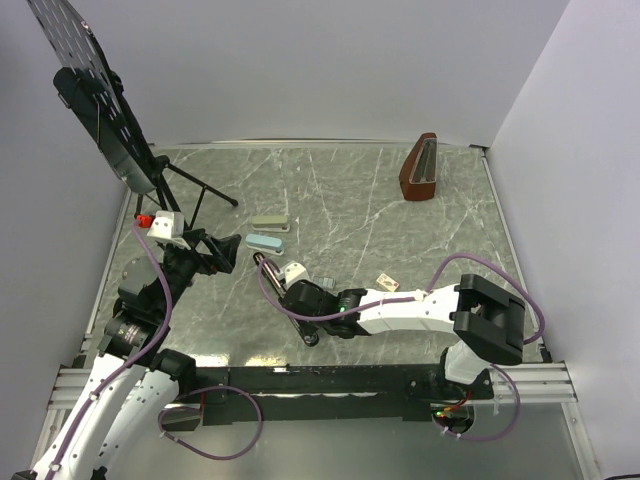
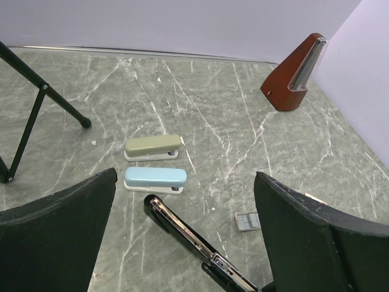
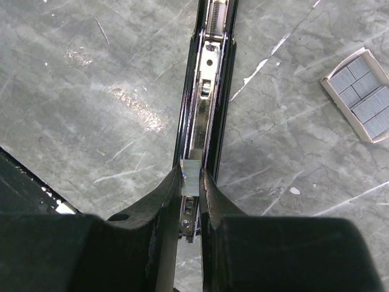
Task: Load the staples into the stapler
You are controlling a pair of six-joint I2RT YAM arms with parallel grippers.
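Note:
The black stapler (image 2: 182,228) lies open on the table, its silvery rail (image 3: 206,103) facing up. My right gripper (image 3: 191,179) is shut on a short silvery strip of staples (image 3: 191,176) and holds it right over the rail near its front end. In the top view the right gripper (image 1: 288,287) sits over the stapler (image 1: 262,263). The small tan staple box (image 3: 358,94) lies open to the right, also seen in the left wrist view (image 2: 247,221) and the top view (image 1: 387,283). My left gripper (image 2: 185,176) is open and empty, hovering left of the stapler (image 1: 228,253).
A grey-green stapler (image 2: 152,146) and a light blue stapler (image 2: 155,179) lie side by side just beyond the black one. A brown metronome (image 1: 419,168) stands at the back right. A black stand (image 1: 110,120) with tripod legs occupies the back left.

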